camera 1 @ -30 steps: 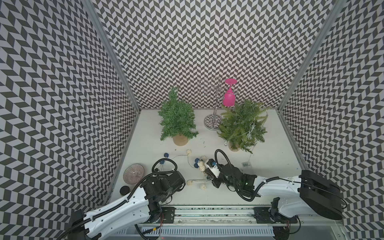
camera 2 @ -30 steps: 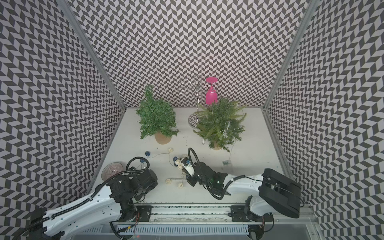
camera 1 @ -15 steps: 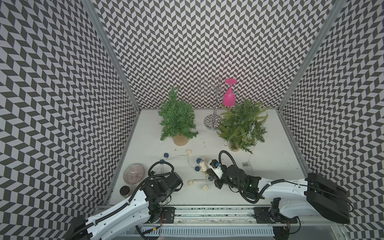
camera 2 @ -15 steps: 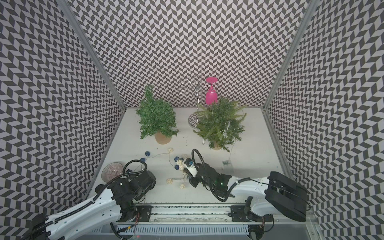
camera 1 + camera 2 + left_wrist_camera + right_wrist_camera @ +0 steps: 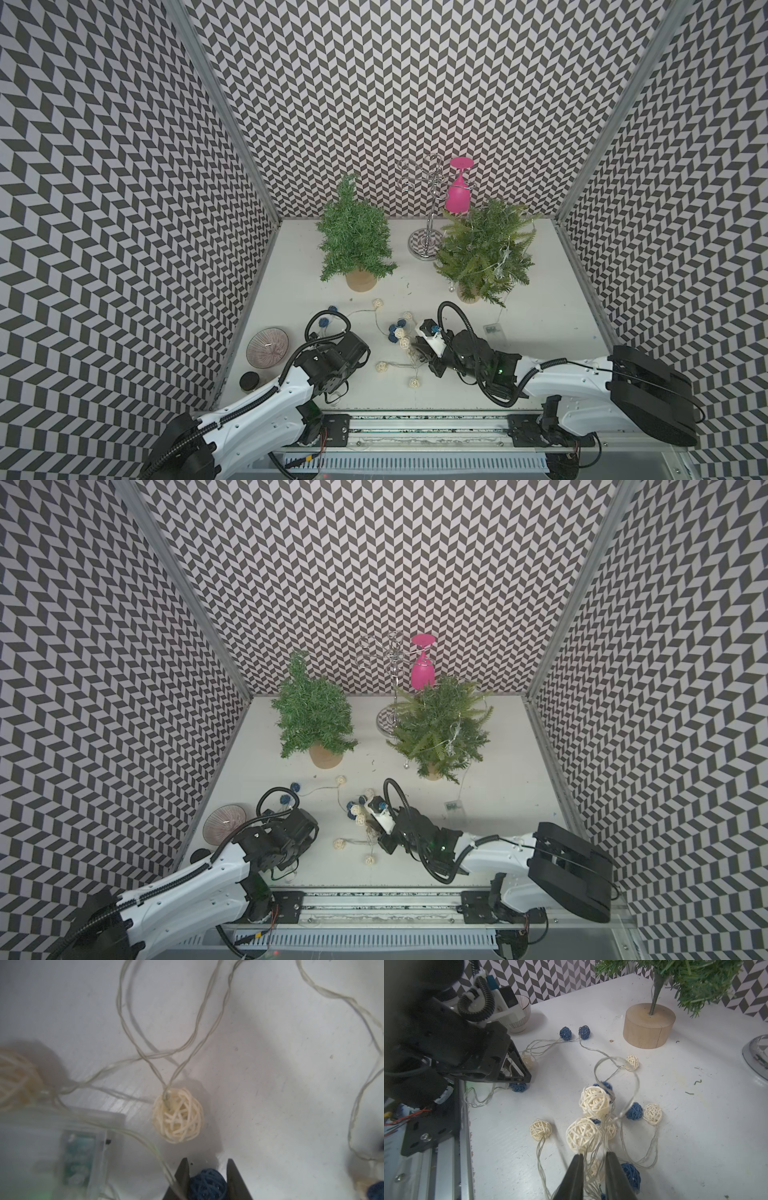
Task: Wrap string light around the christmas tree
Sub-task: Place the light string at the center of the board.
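left gripper (image 5: pixel 207 1160): clamped on a blue ball (image 5: pixel 207 1185) of the string, one finger snug against each side, low down at the table (image 5: pixel 540 291)
right gripper (image 5: pixel 594 1154): jaws parted just a bit, a few wire strands running through the gap, held between the fingers tbh
string light (image 5: pixel 400 333): part of it loose on the table in front of both trees, none on a branch; blue and cream wicker balls on thin clear wire, main clump held up by the right gripper, a looser run trailing over toward the left arm
lone cream ball (image 5: pixel 177 1115): flat on the table just ahead of the left fingers, two wire strands leading into its top
clear box (image 5: pixel 81 1147): see-through plastic with a green board inside, pretty blurry, near that lone cream ball, wires running past it
christmas tree (image 5: pixel 355 237): upright on a round wooden base, toward the back on the left, bare, well apart from both grippers
second tree (image 5: pixel 484 249): upright to the right of it, thin wire with small clear lights hanging in the branches
bowl (image 5: pixel 267 353): striped, by the left wall, just beside the left arm
dark jar (image 5: pixel 249 380): small and round, near the bowl, closer to the front edge
rack (image 5: pixel 426 245): chrome, at the back between the trees, pink glass (image 5: pixel 457 195) hanging upside down on it
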You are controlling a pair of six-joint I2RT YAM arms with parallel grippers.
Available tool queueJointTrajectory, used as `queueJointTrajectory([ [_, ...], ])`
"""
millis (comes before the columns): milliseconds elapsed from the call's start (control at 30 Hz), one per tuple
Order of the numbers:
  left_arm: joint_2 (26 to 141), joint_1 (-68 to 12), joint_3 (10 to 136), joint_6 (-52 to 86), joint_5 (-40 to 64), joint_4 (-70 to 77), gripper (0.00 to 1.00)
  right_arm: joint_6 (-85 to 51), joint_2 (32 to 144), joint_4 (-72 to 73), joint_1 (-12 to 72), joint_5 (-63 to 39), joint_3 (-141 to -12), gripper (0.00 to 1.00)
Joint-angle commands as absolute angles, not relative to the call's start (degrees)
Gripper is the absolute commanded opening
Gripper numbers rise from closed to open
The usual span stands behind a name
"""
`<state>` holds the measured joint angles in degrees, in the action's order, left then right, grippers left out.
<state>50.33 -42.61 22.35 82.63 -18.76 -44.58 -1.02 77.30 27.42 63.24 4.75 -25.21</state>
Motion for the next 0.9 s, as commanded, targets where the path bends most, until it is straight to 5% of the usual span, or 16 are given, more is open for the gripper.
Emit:
queueJointTrajectory([
  [0,50.57,-42.21,25.98,80.18,-22.37,-45.17,0.09,-0.57,78.55,29.96,63.28,5.96,-26.37,0.29],
  [33,50.59,-42.13,27.04,79.49,-22.92,-45.25,0.01,-0.57,78.73,29.87,63.31,5.93,-26.51,0.3],
  [167,50.36,-42.02,31.48,75.64,-23.48,-44.82,0.0,-0.7,78.44,29.15,63.34,4.78,-27.39,0.35],
  [533,46.94,-41.57,44.02,58.57,-25.03,-43.2,0.0,-0.71,68.27,29.88,63.37,-0.86,-28.43,0.75],
  [733,40.85,-41.5,45.12,33.69,-14.23,-27.33,0.0,5.45,64.94,29.95,63.27,-4.67,-32.0,0.74],
  [867,34.49,-41.53,44.28,29.14,-16.97,-24.81,0.0,9.08,64.45,30.32,63.04,-4.53,-34.43,0.76],
])
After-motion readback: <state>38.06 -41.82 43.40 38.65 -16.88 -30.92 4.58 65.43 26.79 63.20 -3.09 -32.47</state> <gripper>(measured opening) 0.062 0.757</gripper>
